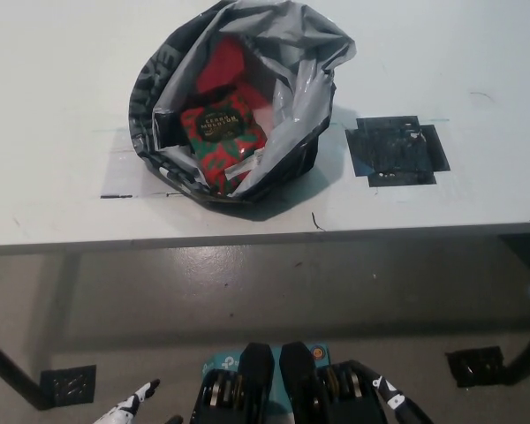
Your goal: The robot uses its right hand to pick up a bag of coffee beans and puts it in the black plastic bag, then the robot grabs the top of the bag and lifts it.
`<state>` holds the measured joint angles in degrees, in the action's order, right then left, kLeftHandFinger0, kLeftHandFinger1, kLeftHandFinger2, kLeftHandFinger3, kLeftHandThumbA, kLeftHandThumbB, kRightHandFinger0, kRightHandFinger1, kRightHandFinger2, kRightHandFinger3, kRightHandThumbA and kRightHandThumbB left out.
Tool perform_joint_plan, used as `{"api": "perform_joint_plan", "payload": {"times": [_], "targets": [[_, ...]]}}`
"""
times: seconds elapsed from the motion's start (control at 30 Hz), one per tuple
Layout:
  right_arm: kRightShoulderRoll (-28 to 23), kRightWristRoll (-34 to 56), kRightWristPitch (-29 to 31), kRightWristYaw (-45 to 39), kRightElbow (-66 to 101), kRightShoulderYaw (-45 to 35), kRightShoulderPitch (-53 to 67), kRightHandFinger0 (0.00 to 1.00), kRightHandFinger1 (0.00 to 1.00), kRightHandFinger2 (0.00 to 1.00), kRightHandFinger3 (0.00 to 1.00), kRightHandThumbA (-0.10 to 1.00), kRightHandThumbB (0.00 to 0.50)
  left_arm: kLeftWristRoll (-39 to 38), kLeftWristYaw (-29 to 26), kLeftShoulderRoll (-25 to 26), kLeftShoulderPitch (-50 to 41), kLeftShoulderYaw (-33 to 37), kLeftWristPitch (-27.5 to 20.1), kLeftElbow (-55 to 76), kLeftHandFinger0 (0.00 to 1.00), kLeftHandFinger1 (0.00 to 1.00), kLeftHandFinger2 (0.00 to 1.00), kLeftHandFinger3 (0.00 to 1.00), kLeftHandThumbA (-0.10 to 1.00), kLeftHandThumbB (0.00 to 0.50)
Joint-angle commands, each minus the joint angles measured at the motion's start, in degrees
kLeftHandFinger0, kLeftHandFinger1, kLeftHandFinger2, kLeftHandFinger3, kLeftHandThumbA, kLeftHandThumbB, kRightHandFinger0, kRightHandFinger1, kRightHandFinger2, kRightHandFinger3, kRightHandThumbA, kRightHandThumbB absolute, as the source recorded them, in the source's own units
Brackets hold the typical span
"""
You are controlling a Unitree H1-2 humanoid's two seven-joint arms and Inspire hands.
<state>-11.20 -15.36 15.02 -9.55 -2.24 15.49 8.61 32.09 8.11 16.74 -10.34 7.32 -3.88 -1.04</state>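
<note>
The black plastic bag (155,81) stands open on the white table (53,106), its grey lining showing. Inside it lies the red and green bag of coffee beans (219,132), label up, with something else red (224,60) behind it. Both hands are far below the table's front edge at the bottom of the head view. Only a small part of the white left hand (131,408) shows at the lower left. Just the tip of the black right hand (396,405) shows right of the middle. Neither hand touches the bag.
A black taped patch (397,150) lies on the table to the right of the bag. Thin tape lines (124,194) mark the tabletop near the bag's left side. Grey floor with small black markers (67,385) lies below the table's front edge.
</note>
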Motion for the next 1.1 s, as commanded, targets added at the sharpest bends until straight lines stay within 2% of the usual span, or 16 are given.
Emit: {"api": "perform_joint_plan", "payload": {"times": [0.0,0.2,0.3,0.43,0.6,0.73,0.93,1.0,1.07], "targets": [[0.09,-0.37,2.86,1.08,1.1,-0.25,0.13,1.0,1.0,1.0,1.0,1.0,0.331,-10.32,-5.81,-1.48,-1.28,-2.56,-13.48,-0.84,1.0,1.0,1.0,1.0,1.0,0.453],[-0.15,-1.22,2.0,0.67,1.12,0.09,-0.52,1.0,1.0,1.0,1.0,1.0,0.324,-12.3,-6.51,-2.63,-0.98,-3.79,-16.92,-2.12,1.0,1.0,1.0,1.0,1.0,0.44],[-0.18,-1.42,1.8,0.51,1.12,0.16,-0.83,1.0,1.0,1.0,1.0,1.0,0.325,-12.55,-6.47,-2.84,-0.81,-4.05,-17.4,-2.43,1.0,1.0,1.0,1.0,1.0,0.433],[0.11,-1.02,1.27,0.31,1.19,0.0,-1.62,1.0,1.0,1.0,1.0,1.0,0.319,-11.86,-6.49,-2.91,-0.07,-4.14,-16.74,-2.72,1.0,1.0,1.0,1.0,1.0,0.447],[0.11,-1.2,0.98,0.11,1.25,0.08,-2.32,1.0,1.0,1.0,1.0,1.0,0.301,-12.01,-6.7,-2.85,0.73,-4.06,-17.55,-3.5,1.0,1.0,1.0,1.0,1.0,0.407],[0.18,-1.14,1.34,0.28,1.02,0.03,-2.75,1.0,1.0,1.0,1.0,1.0,0.301,-12.29,-7.0,-2.98,1.1,-4.16,-18.11,-3.77,1.0,1.0,1.0,1.0,1.0,0.4],[0.36,-0.85,1.76,0.65,0.75,-0.26,-3.48,1.0,1.0,1.0,1.0,1.0,0.313,-11.77,-6.59,-2.71,1.62,-4.21,-16.91,-2.67,1.0,1.0,1.0,1.0,1.0,0.393],[0.1,-1.25,1.96,0.81,0.88,-0.4,-3.61,1.0,1.0,1.0,1.0,1.0,0.314,-10.98,-4.85,-1.73,1.8,-3.52,-14.93,-1.78,1.0,1.0,1.0,1.0,1.0,0.414],[-0.03,-0.96,1.51,1.05,1.1,-1.03,-3.76,1.0,1.0,1.0,1.0,1.0,0.318,-10.1,-2.44,-0.35,1.94,-2.47,-12.9,-0.96,1.0,1.0,1.0,1.0,1.0,0.39]]}}
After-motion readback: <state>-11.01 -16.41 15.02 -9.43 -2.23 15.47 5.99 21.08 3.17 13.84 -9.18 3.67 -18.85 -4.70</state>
